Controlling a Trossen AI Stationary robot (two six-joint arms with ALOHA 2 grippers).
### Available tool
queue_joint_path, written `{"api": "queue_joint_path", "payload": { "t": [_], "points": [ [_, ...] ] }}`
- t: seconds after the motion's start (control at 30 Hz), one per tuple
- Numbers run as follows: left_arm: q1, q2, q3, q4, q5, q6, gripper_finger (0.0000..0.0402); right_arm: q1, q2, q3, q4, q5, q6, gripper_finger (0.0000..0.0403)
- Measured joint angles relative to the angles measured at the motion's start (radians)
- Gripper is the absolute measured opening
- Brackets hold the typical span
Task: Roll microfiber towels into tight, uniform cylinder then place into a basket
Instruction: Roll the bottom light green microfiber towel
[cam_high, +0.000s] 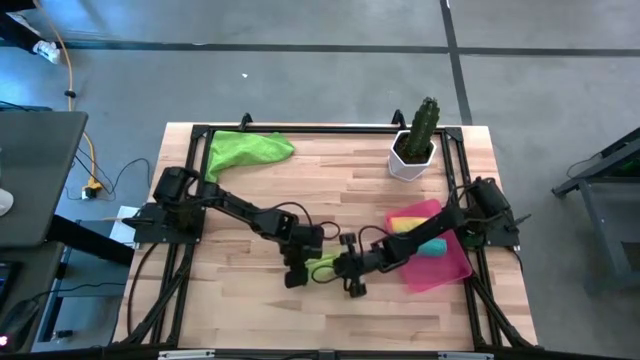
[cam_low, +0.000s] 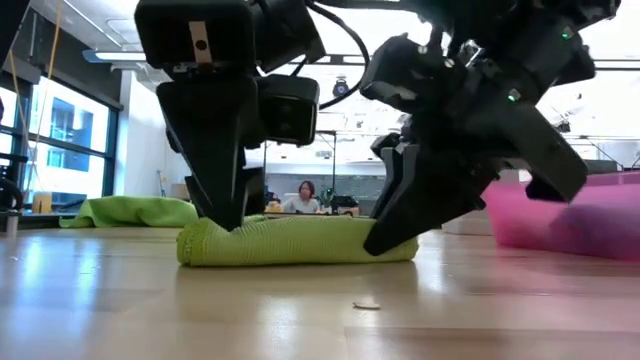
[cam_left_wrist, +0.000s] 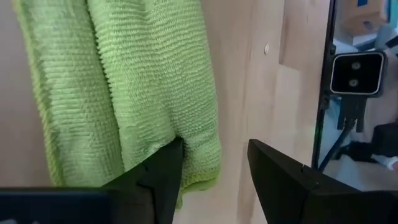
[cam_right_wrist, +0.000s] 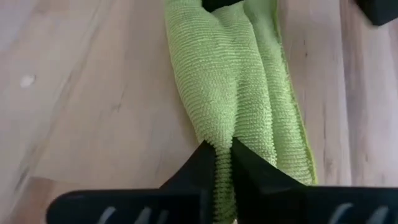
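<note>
Near 6 o'clock on the tabletop (cam_high: 250, 300), just below centre, lay a rolled lime green towel (cam_high: 322, 267), w/ both claws at its ends. Left claw (cam_left_wrist: 214, 168) sat at the roll's 9 o'clock end, fingers spread; one finger touched the cloth, the other stood off over bare wood, nothing gripped. Right claw (cam_right_wrist: 222, 168) was clenched on the 3 o'clock end, a thin fold of the green towel pinched between its fingers.

Pink-red basket (cam_high: 448, 272) lay at 3 o'clock, near the right arm, w/ a yellow towel (cam_high: 402, 224) and a teal towel (cam_high: 432, 246) rolled inside. Second lime green towel (cam_high: 248, 148) was heaped unrolled at 11 o'clock; potted cactus (cam_high: 415, 145) at 1 o'clock.

Risks, as judged: right claw held only an edge fold, not the whole roll, so a lift could peel the outer layer & unroll the cylinder. Roll looked loose, two lobes showing, so it might sag or open mid-carry. Left finger resting on the cloth could drag it if the right pulled away first. Path to basket seemed short, but low wall could snag a drooping end.
</note>
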Motion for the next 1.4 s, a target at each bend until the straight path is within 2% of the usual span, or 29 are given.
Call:
{"api": "queue_joint_path", "payload": {
  "t": [0.13,0.23,0.37,0.5,0.6,0.77,0.83,1.1,1.4],
  "points": [
    [0.011,-0.047,0.000,-0.092,-0.081,0.067,0.0172,-0.036,0.001,0.000,0.006,-0.110,0.079,0.0009],
    [0.007,-0.101,0.000,-0.189,-0.197,0.111,0.0172,-0.077,0.001,-0.001,0.013,-0.224,0.130,0.0005],
    [-0.050,-0.148,0.000,-0.249,-0.354,0.118,0.0172,-0.131,0.003,-0.002,0.036,-0.395,0.216,0.0003],
    [-0.142,-0.155,0.001,-0.239,-0.481,0.143,0.0172,-0.190,0.006,-0.003,0.053,-0.563,0.336,0.0002],
    [-0.218,-0.155,0.001,-0.221,-0.615,0.171,0.0172,-0.230,0.008,-0.006,0.055,-0.655,0.435,0.0002],
    [-0.317,-0.155,0.001,-0.165,-0.906,0.191,0.0172,-0.288,0.010,-0.007,0.047,-0.769,0.584,0.0001],
    [-0.342,-0.154,0.001,-0.135,-0.982,0.209,0.0172,-0.307,0.010,-0.007,0.043,-0.795,0.629,0.0001],
    [-0.353,-0.117,0.004,-0.043,-0.998,0.242,0.0172,-0.357,0.010,-0.007,0.027,-0.855,0.815,0.0001],
    [-0.320,-0.018,0.002,-0.054,-1.035,0.260,0.0172,-0.368,0.008,-0.006,0.002,-0.867,0.843,0.0001]
  ]
}}
